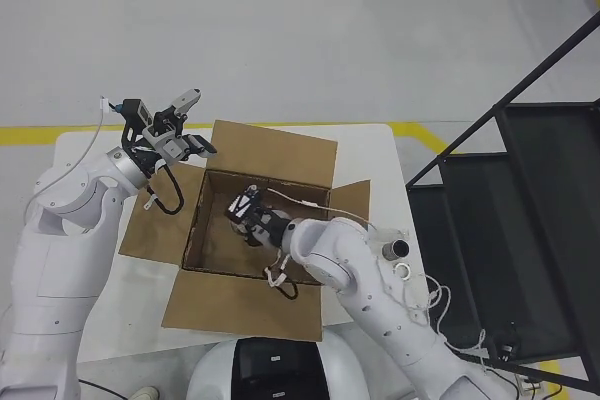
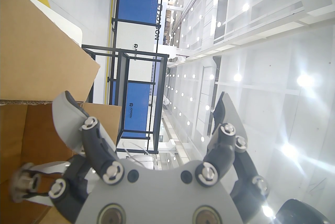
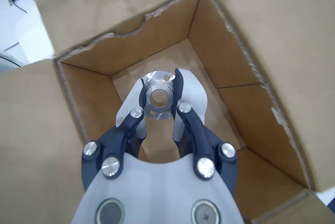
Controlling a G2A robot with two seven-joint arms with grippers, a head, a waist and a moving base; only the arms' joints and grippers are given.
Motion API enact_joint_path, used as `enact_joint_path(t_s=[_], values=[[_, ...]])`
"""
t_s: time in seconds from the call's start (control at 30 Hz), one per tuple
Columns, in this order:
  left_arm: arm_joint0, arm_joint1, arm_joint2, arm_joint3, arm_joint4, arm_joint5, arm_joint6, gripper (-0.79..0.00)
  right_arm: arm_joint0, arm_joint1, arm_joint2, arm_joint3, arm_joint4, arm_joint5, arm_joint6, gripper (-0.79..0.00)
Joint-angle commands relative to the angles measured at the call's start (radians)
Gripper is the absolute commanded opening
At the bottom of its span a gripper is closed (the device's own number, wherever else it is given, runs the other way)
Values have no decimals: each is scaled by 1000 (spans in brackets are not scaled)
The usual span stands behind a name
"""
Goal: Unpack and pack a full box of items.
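An open cardboard box (image 1: 215, 262) stands on the white table, its four flaps folded out. My right gripper (image 3: 159, 85) is inside the box opening, shut on a round metal flange (image 3: 158, 98) with a centre bore and small bolt holes. In the top view the right gripper (image 1: 248, 212) hangs over the box's middle. The box floor (image 3: 201, 89) under the flange is bare cardboard. My left gripper (image 1: 183, 122) is raised above the box's far left corner, tilted upward, open with nothing between its fingers (image 2: 68, 115).
A dark-ended cylinder and a small ring (image 1: 404, 269) lie on the table to the right of the box. A black metal stair frame (image 1: 520, 200) stands at the table's right side. A yellow floor line (image 1: 20, 134) runs behind the table.
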Motion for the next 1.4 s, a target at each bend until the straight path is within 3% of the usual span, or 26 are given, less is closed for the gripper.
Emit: enact_joint_path(t_s=[0.0,0.2,0.37,1.13,1.37], values=[[0,0,0,0,0,0,0,0,-69,12,55,-112,22,-10,-16,-785],[0,0,0,0,0,0,0,0,-203,34,165,-267,65,3,-74,-785],[0,0,0,0,0,0,0,0,-269,46,219,-308,100,-20,-119,-785],[0,0,0,0,0,0,0,0,-270,48,217,-308,115,-32,-131,-785],[0,0,0,0,0,0,0,0,-300,61,342,-367,244,11,-94,-785]])
